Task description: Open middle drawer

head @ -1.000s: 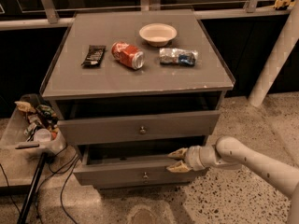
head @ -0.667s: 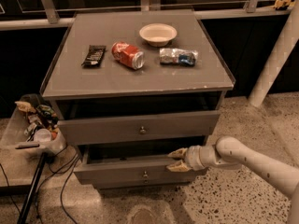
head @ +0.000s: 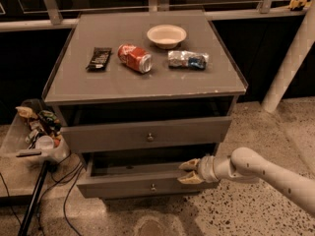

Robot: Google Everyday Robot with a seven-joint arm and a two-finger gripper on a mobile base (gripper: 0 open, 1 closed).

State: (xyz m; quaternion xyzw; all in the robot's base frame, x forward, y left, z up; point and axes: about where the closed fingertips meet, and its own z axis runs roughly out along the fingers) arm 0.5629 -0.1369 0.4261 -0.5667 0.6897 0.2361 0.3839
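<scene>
Cabinet top (head: 147,85) matt grey; knob (head: 150,137) shiny metal; can (head: 134,58) glossy; hand (head: 181,173) smooth pale plastic, at lower drawer (head: 118,188) rim.

high view, facing cabinet (head: 147,85), pincer (head: 183,173) lower right

Bowl (head: 166,35), soda can (head: 134,58), dark bar (head: 99,58), crumpled pkt (head: 188,59); bin (head: 19,146) left.

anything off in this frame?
The red soda can lies on its side on the cabinet top. The upper drawer is ajar too, though only the middle drawer is the target. The gripper is at that drawer's front edge, right of its knob, not on it.
</scene>
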